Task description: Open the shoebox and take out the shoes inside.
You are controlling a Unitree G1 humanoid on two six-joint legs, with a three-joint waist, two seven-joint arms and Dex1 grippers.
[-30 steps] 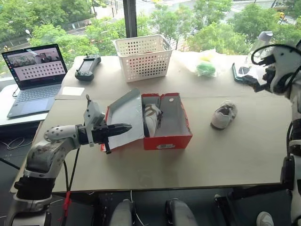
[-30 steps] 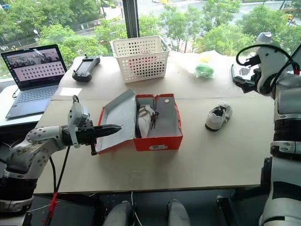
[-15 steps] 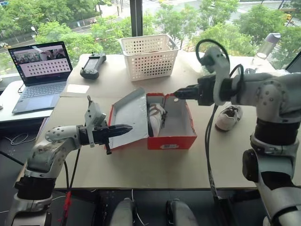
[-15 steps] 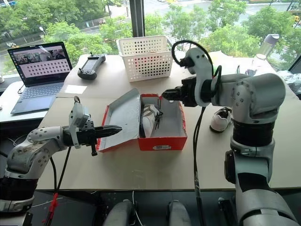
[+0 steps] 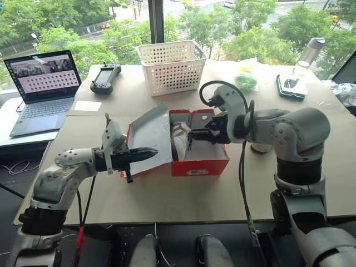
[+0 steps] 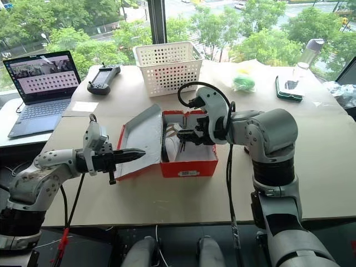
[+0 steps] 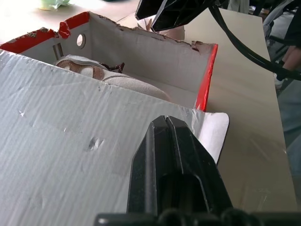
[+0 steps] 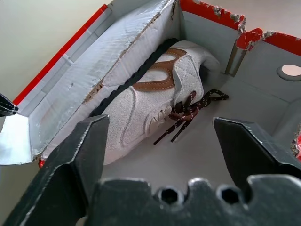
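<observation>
**One shoe left in the box, and your right gripper is over it**

You can count one red shoebox [image 5: 197,161] with its lid [image 5: 150,133] leaning open to the left. There is one shoe [image 8: 150,113] inside it, lying on its side against the lid side of the box, with its dark laces loose on the box floor. The other shoe [image 5: 258,148] is out on the table [image 5: 167,194], just past your right arm, and the arm hides most of it. You also have one white basket [image 5: 171,65], one laptop [image 5: 43,89], one black controller [image 5: 104,78], one bottle [image 5: 310,51] and one green thing in a clear bag [image 5: 245,79] at the back.

A second ago your right arm was up high at the far right, away from the box. Now your right gripper [image 5: 196,135] has swung left and come down over the open box. The box, the lid and the shoe inside look the same as before. Your left gripper [image 5: 146,152] has stayed in place.

Your right gripper's two fingers stand wide apart with nothing between them. The shoe lies just below and ahead of them, not touched yet. Your left gripper's fingers are pressed tight together, with the tip right at the grey inside of the lid.
</observation>
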